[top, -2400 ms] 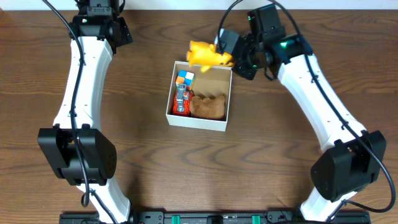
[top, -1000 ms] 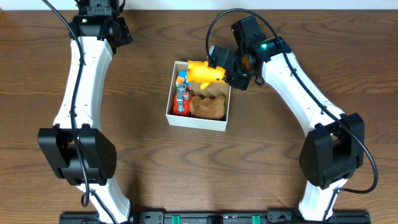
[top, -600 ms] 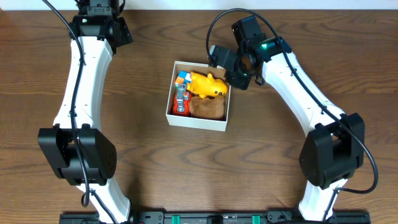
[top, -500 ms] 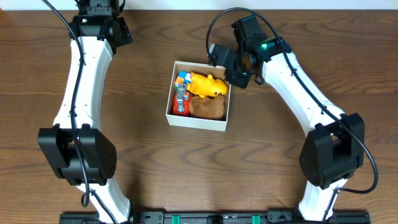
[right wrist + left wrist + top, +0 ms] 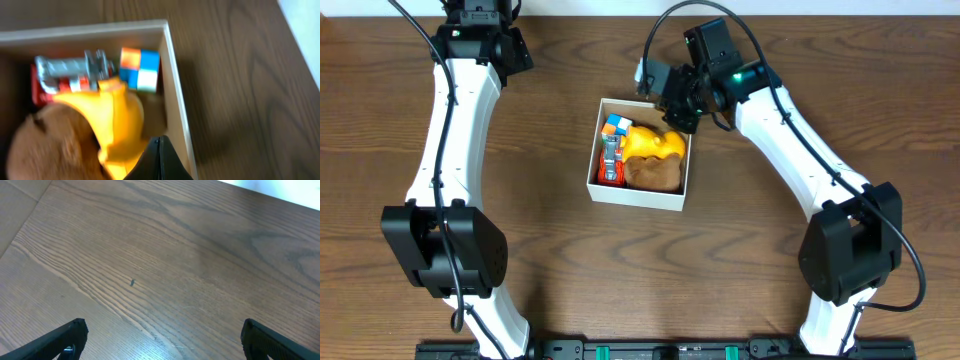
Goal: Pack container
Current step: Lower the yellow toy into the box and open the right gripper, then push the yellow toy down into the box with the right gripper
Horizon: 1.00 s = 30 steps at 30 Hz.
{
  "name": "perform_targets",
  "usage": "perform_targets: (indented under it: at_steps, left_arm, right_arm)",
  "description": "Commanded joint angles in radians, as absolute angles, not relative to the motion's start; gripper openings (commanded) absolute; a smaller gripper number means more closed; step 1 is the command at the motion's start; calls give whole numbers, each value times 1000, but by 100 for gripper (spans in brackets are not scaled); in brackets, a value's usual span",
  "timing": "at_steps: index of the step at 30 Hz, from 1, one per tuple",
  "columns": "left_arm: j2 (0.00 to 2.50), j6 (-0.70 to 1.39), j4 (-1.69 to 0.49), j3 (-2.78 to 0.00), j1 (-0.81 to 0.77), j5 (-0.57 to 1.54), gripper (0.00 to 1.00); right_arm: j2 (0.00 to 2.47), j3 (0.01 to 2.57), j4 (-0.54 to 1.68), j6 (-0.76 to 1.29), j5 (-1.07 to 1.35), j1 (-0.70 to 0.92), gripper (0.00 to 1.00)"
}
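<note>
**A:** Overhead first. Where's the box?

**B:** Mid-bench. The box (image 5: 635,198) holds a coloured cube (image 5: 616,124), a red truck (image 5: 611,160), a yellow toy (image 5: 655,145) and a brown plush (image 5: 653,173). My right arm (image 5: 805,140) hangs over its far corner, and my left arm (image 5: 455,120) is well apart. There's bare bench (image 5: 520,250) all round.

**A:** Left wrist?

**B:** Only wood grain. The left jaws are spread wide and empty.

**A:** Right wrist?

**B:** The right jaws look pressed together on nothing, just above the yellow toy, beside the wall. I judge the box to be thin card: light, with walls that flex, and likely to slide if nudged. I'd pinch a wall near a corner, where it's stiffest.
</note>
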State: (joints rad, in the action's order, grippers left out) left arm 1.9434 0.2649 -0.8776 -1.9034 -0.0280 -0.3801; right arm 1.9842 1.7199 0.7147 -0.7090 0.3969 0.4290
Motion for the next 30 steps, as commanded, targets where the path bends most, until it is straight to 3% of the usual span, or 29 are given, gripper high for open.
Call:
perform_targets:
  at_steps: [1,21,30]
  left_arm:
    - [1940,267,-878,-1909,-27,-382,98]
    - [1940,267,-878,-1909,-27,-382,98]
    - [1940,267,-878,-1909,-27,-382,98]
  right_arm:
    - [2023,1718,702,-651,488,435,1]
    - [2110,1718,699,-650,656,496,1]
    - [2143,1718,778,-652,546,497,1]
